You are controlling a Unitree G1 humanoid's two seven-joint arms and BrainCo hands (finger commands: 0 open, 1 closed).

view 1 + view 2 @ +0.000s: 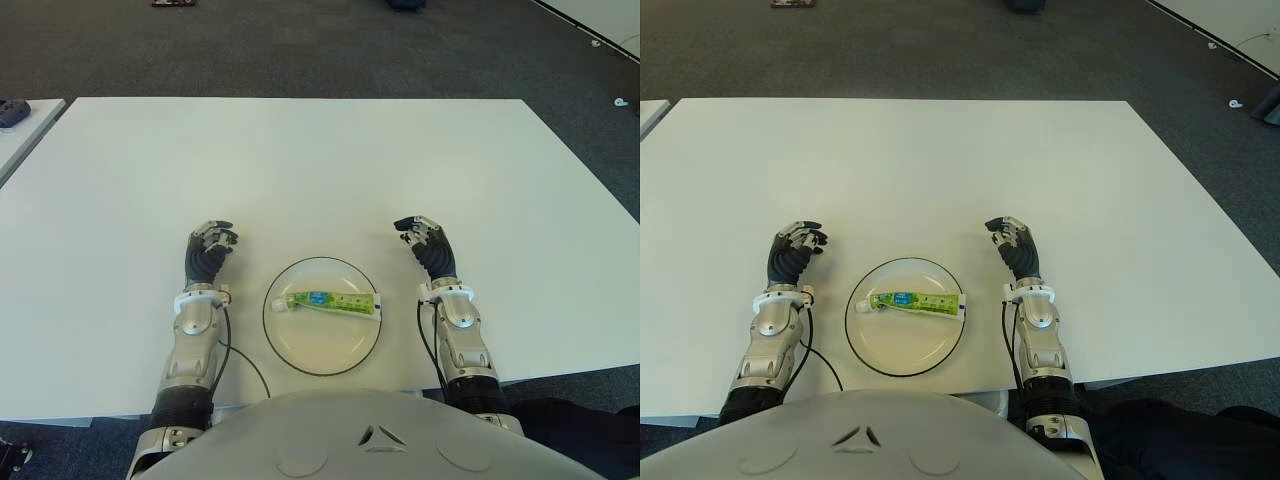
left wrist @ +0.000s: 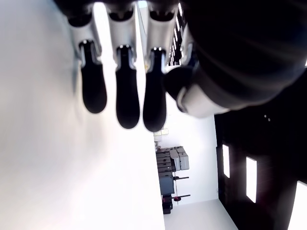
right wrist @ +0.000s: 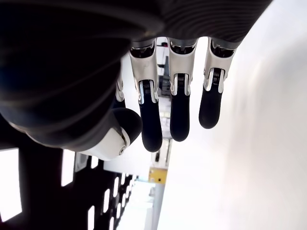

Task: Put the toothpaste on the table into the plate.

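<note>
**Op:** Table (image 1: 300,160) first: white, fills most of both eye views, near edge hidden behind the robot's own torso (image 1: 370,440). Dark carpet (image 1: 300,45) beyond it. A second white surface is cut off at the far left with something dark on it, can't make out what.

**Eng:** Plate?

**Op:** Plate (image 1: 290,345) is round, pale, dark rim, sitting near the front edge between the two forearms. I see the whole rim.

**Eng:** And the toothpaste?

**Op:** Toothpaste (image 1: 331,302) is lying flat inside the plate, across the upper half, cap end toward the robot's left. Green and white tube, label print too small for me to read.

**Eng:** Hands?

**Op:** Left hand (image 1: 208,252) is just left of the plate, right hand (image 1: 428,246) just right of it, both apart from the rim. Fingers on each are loosely bent and holding nothing. Wrist views confirm: left fingers (image 2: 127,98) and right fingers (image 3: 180,110) hang free with tabletop and the room behind them. Palms fill much of both wrist frames, but the thumbs are in view. Can't tell from here whether either hand touches the table.
</note>
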